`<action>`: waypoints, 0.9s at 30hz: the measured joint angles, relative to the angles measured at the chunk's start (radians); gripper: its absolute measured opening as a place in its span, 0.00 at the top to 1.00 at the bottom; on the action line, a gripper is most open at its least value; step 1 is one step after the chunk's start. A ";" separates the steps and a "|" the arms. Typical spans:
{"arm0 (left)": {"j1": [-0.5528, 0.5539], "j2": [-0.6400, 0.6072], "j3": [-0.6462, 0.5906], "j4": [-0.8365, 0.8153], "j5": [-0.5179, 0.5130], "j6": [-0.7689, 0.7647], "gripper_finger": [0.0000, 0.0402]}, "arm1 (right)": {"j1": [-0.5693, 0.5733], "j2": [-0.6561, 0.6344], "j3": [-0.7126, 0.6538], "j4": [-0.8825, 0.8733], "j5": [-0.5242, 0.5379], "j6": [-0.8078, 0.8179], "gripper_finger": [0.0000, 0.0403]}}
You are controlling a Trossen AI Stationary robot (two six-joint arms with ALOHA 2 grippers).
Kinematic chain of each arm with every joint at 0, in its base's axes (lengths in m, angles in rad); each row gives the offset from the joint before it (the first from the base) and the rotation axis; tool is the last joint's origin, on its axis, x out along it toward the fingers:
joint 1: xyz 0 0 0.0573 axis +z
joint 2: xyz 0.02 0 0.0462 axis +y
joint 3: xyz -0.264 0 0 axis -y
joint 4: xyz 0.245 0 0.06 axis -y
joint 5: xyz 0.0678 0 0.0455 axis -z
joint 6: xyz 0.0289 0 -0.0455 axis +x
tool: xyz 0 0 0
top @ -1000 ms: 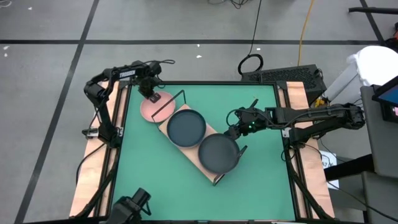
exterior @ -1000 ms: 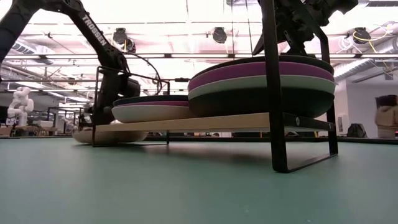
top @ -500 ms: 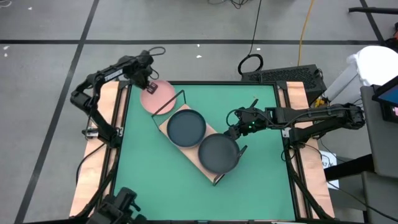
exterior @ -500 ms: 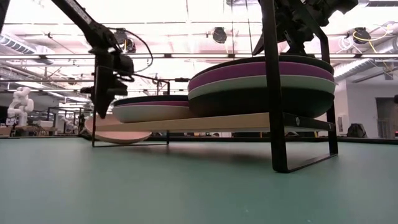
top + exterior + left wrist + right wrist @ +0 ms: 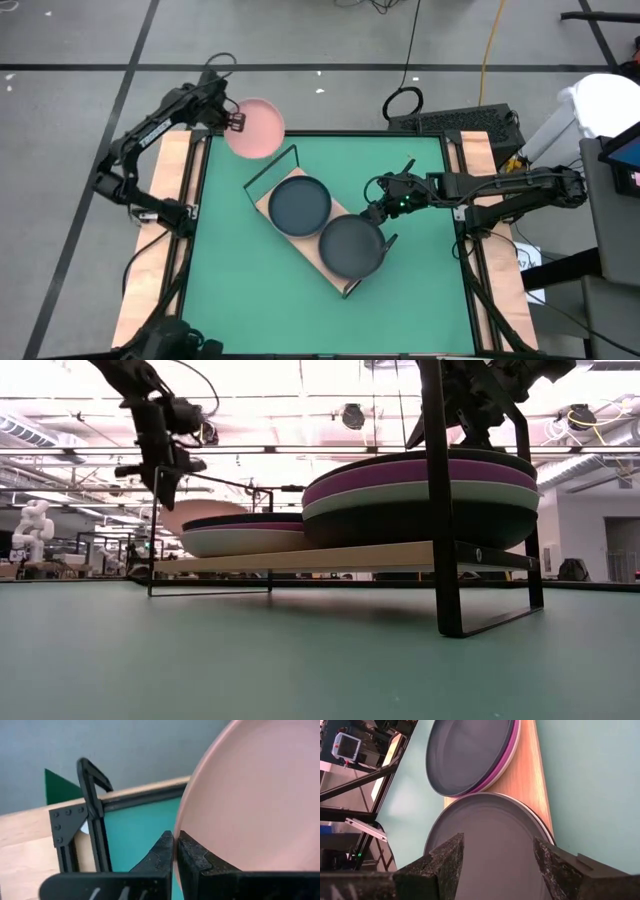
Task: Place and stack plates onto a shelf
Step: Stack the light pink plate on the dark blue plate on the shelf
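Note:
My left gripper [image 5: 234,121] is shut on a pink plate [image 5: 256,128], held in the air over the table's far left corner; the low view shows this plate [image 5: 196,514] tilted below the gripper [image 5: 160,472]. The wooden shelf [image 5: 333,276] lies diagonally on the green mat and carries two stacks of plates. Each stack has a dark plate on top: the far-left stack [image 5: 299,204] and the near-right stack [image 5: 351,246]. My right gripper [image 5: 377,212] is open, its fingers [image 5: 445,857] standing over the far-right side of the near-right stack [image 5: 495,835]. My left gripper pinches the pink plate's rim [image 5: 182,822] between its two fingers [image 5: 162,851], one finger on each face of the plate. The plate is lifted clear of the table and the shelf and hangs tilted.
A black clamp [image 5: 92,782] sits at the table's far left corner by the wooden side rail [image 5: 160,260]. The shelf's black wire frame [image 5: 438,500] stands tall at each end. Open green mat [image 5: 250,300] lies on the near side. A white object shows at far right.
My left gripper has risen and moved toward the table's far left corner, carrying the pink plate. The plate lay flat on the mat by the shelf's far-left end; now it is lifted clear and tilted, above the stack's height in the low view.

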 joint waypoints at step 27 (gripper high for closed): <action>-0.138 -0.412 0.000 0.177 0.210 -0.436 0.98 | 0.031 0.000 0.000 0.134 -0.001 -0.431 0.67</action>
